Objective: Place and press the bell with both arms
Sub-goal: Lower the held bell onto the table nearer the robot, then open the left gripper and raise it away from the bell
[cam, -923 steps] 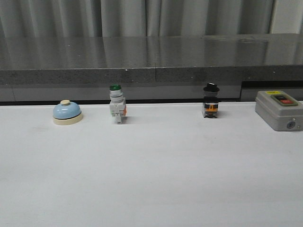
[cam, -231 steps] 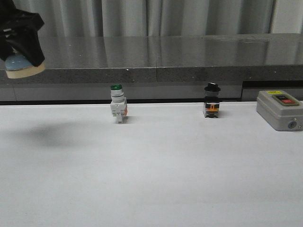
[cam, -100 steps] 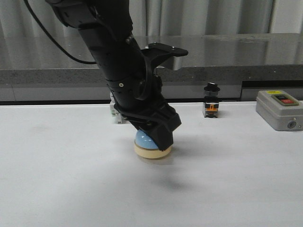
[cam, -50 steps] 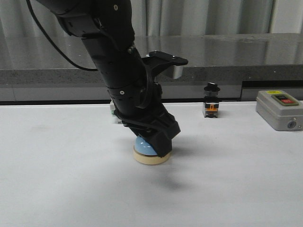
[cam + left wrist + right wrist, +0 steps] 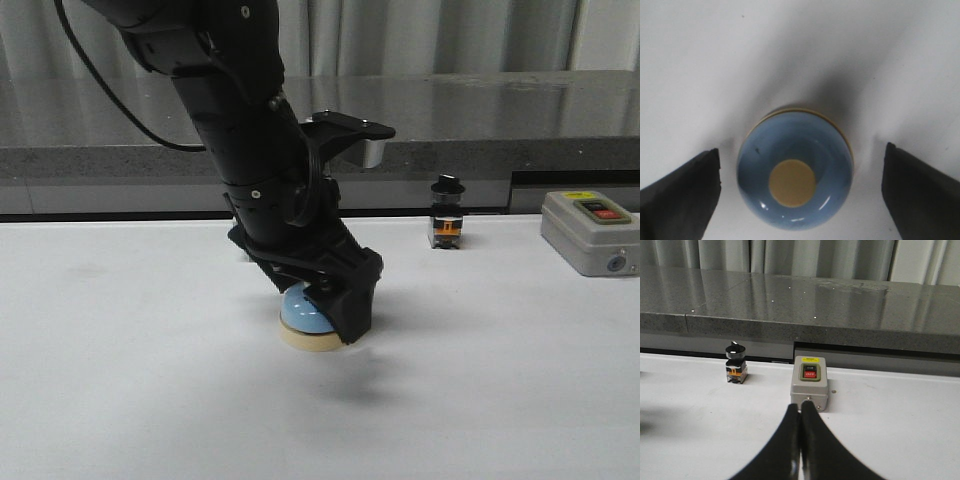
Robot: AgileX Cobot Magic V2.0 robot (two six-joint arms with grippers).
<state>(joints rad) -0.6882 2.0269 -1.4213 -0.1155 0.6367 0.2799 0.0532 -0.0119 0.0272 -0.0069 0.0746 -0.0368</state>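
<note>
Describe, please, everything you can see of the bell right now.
The bell is a glossy light-blue dome on a cream round base, with a cream button on top. It sits upright on the white table, near the middle. The left gripper straddles it, fingers open and clear of the dome on both sides; nothing else touches it.

White table [image 5: 120, 400] carries bell [image 5: 300, 315], black-capped switch [image 5: 445, 225]; grey switch box [image 5: 590, 232].

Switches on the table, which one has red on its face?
The grey switch box at the right: red and black buttons on top. The black-capped switch shows orange, not red.
</note>
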